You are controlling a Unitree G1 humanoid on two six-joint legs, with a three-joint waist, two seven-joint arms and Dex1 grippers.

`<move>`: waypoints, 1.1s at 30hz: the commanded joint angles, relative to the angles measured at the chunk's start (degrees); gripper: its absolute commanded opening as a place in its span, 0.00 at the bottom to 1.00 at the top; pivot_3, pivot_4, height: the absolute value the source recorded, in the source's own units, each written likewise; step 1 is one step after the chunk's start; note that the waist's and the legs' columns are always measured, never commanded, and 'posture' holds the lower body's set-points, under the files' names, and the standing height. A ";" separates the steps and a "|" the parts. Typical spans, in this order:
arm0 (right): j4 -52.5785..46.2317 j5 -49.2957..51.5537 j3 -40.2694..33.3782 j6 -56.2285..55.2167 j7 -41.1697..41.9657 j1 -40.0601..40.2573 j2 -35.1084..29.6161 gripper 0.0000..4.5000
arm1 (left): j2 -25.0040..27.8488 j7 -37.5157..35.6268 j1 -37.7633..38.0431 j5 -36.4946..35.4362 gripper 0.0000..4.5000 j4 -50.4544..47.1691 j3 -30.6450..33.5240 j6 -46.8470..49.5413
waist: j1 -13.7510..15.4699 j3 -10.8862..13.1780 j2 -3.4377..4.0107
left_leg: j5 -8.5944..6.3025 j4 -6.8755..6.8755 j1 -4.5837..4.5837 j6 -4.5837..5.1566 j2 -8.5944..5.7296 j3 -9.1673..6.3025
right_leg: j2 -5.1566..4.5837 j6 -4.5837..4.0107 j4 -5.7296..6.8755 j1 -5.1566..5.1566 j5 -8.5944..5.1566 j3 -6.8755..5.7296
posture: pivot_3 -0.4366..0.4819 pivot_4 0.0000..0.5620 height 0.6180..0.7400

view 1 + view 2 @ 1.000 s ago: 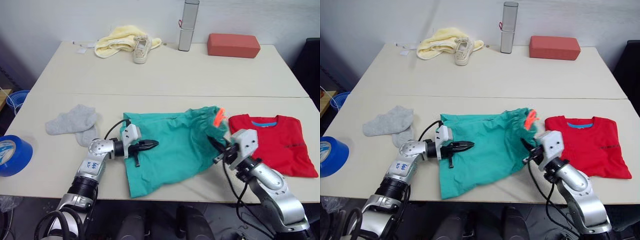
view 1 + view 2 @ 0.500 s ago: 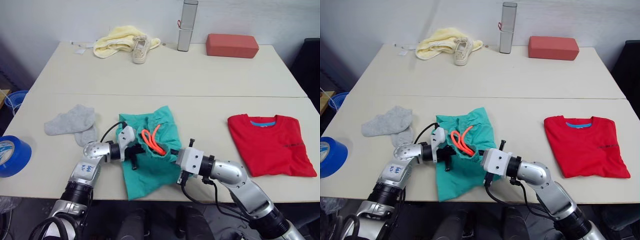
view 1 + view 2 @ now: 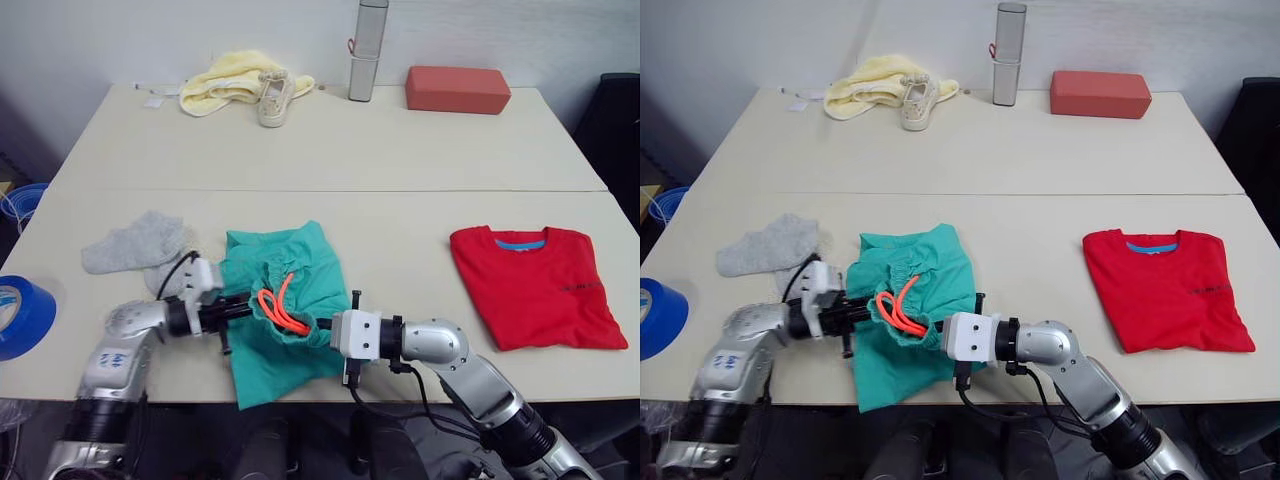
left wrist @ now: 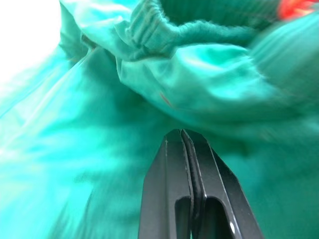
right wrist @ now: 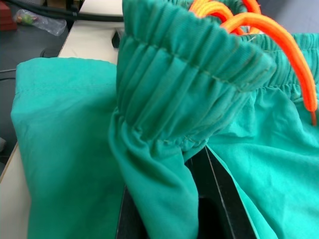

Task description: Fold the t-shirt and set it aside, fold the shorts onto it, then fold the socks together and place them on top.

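- Near the front edge of the pale beige tabletop (image 3: 400, 150), the teal-green soft fabric shorts (image 3: 285, 300) lie folded over themselves, their near corner hanging just past the edge.
- Open room lies across the middle: bare tabletop stretches between the shorts and the plain bright red cotton t-shirt (image 3: 535, 285), which lies folded flat near the right edge, neck toward the far side.
- Left of the shorts, the pair of light grey knit ankle socks (image 3: 135, 243) lies loose, and a blue roll of tape (image 3: 18, 315) sits at the left near edge.
- Along the far edge stand a pale yellow crumpled cloth (image 3: 225, 85) with an off-white sneaker (image 3: 272, 97) beside it, a tall clear plastic container (image 3: 365, 50), and a red rectangular block (image 3: 457, 89); a white wall rises behind.
- A seam runs left to right across the tabletop, far of all three garments.
- The left gripper (image 4: 185, 149) reaches in from the left at the gathered waistband; its two black fingers are pressed together, tips against the teal fabric, with no cloth seen between them.
- The right gripper (image 3: 322, 325) reaches in from the right, clamped on the gathered waistband, which bunches over its fingers.
- The neon orange drawstring (image 3: 280, 305) loops on top of the waistband, between the two grippers.
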 commanded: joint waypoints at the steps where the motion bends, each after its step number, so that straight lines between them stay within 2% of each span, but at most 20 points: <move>1: 0.34 0.90 -0.40 0.38 0.71 -2.04 1.70 0.00 | -0.20 1.47 0.78 -0.15 0.00 -1.98 0.82 -0.53 | 0.01 0.00 0.00 | 0.00 0.01 0.00 -0.01 0.00 -0.01 | 0.00 0.00 0.00 0.00 0.00 -0.01 | 0.48 0.27 1.00; 5: 2.16 3.17 0.33 6.35 2.47 -4.14 4.10 0.00 | -2.03 2.59 1.36 2.24 0.00 -0.22 -1.24 -3.31 | 0.05 0.00 0.00 | 0.00 -0.01 -0.01 -0.01 -0.02 -0.01 | -0.01 0.00 -0.01 0.00 0.00 -0.03 | 0.48 0.27 1.00; 6: 2.66 4.16 -0.08 7.65 2.94 -4.72 4.81 0.12 | -2.51 2.89 1.12 3.00 0.00 0.42 -1.89 -3.87 | 0.05 0.00 0.00 | 0.00 -0.01 -0.01 0.00 -0.02 -0.01 | -0.02 0.00 -0.02 0.00 0.00 -0.03 | 0.48 0.27 1.00; 7: 2.86 6.52 -0.92 10.39 3.53 -5.12 5.86 0.16 | -2.93 3.40 0.84 3.90 0.00 1.10 -2.42 -4.51 | 0.03 0.00 0.00 | 0.00 -0.01 -0.01 0.00 -0.02 -0.01 | -0.02 0.00 -0.02 0.00 0.00 -0.04 | 0.48 0.27 1.00; 9: 3.01 9.91 -0.63 12.37 8.52 -6.59 5.25 0.33 | -3.62 4.00 0.33 4.72 0.00 2.10 -3.02 -5.15 | 0.02 0.00 0.00 | 0.00 -0.01 -0.01 0.00 -0.02 -0.01 | -0.01 0.00 0.00 0.00 0.00 -0.04 | 0.48 0.27 1.00; 12: 1.47 20.75 -3.98 18.79 15.14 -8.40 5.22 0.53 | -4.45 4.59 0.04 5.65 0.00 3.87 -3.61 -6.51 | 0.03 0.00 0.00 | 0.00 -0.01 -0.02 0.00 -0.02 -0.02 | -0.01 0.00 0.01 -0.01 0.00 -0.06 | 0.48 0.27 1.00; 16: -1.11 36.67 -10.92 30.68 24.92 -10.23 -1.44 0.82 | -3.91 4.88 0.57 5.63 0.00 4.44 -2.54 -7.48 | 0.17 0.00 0.00 | -0.02 0.01 -0.02 0.06 -0.02 -0.05 | -0.05 0.00 -0.02 0.02 0.00 -0.10 | 0.48 0.27 1.00; 19: -0.11 43.22 -16.08 37.42 27.31 -11.27 -7.06 0.82 | -1.30 3.02 2.83 2.89 0.00 2.57 0.80 -7.22 | 0.11 0.00 -0.01 | -0.12 0.03 -0.03 0.26 -0.05 -0.08 | -0.15 -0.01 -0.05 0.06 0.01 -0.17 | 0.48 0.27 1.00; 22: 3.42 46.60 -20.95 42.83 24.99 -11.66 -9.89 0.82 | 2.05 -0.16 6.29 -1.23 0.00 -0.32 5.16 -6.21 | -0.31 0.00 -0.01 | -0.15 -0.13 -0.02 0.24 -0.04 -0.10 | -0.15 -0.08 -0.08 -0.03 -0.03 -0.19 | 0.48 0.27 1.00; 24: 6.15 45.32 -22.29 43.78 24.65 -11.49 -11.99 0.90 | 4.73 -1.82 8.89 -4.83 0.00 -3.64 8.34 -3.16 | -0.22 0.03 0.02 | -0.09 -0.21 -0.03 0.05 -0.01 -0.12 | -0.14 -0.19 -0.04 -0.08 -0.10 -0.24 | 0.48 0.27 1.00; 26: 8.31 43.32 -21.76 44.32 25.22 -11.19 -14.07 0.99 | 6.92 -1.94 10.94 -8.41 0.00 -8.65 10.88 0.69 | -0.06 0.07 0.10 | -0.04 -0.21 -0.03 -0.04 -0.01 -0.14 | -0.14 -0.22 -0.06 -0.09 -0.11 -0.27 | 0.48 0.27 1.00; 31: 14.02 38.78 -18.80 49.02 22.22 -13.16 -15.68 0.99 | 10.56 0.84 12.64 -16.53 0.00 -19.50 15.37 10.72 | 0.09 0.08 0.12 | -0.06 -0.16 -0.09 -0.01 -0.07 -0.15 | -0.23 -0.17 -0.17 -0.01 -0.09 -0.27 | 0.48 0.27 1.00; 33: 17.93 38.68 -17.94 55.25 19.42 -15.73 -14.36 0.99 | 9.95 3.66 10.37 -18.22 0.00 -22.56 14.05 13.43 | 0.02 0.09 0.14 | -0.06 -0.15 -0.10 -0.01 -0.08 -0.13 | -0.24 -0.16 -0.18 -0.01 -0.08 -0.26 | 0.48 0.27 1.00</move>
